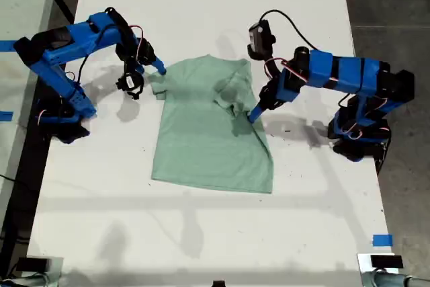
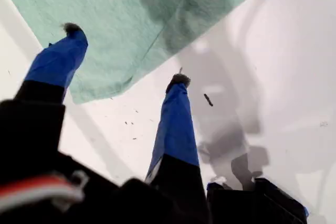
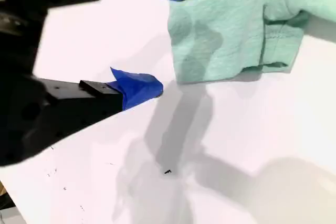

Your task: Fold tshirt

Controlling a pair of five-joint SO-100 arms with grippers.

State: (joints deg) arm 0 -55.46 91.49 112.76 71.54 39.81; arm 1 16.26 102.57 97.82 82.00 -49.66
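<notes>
The white worktop carries the tshirt lying flat between both arms, one sleeve folded inward. My first end effector is spread astride the tshirt's folded side edge. My second end effector, also spread, flanks the outstretched sleeve, likely to fold it inward too.

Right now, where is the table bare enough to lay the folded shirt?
Bare table lies below the tshirt hem in the exterior view, and above its collar. Crowded: both flanks, where my first end effector and my second end effector sit at the cloth edges.
</notes>
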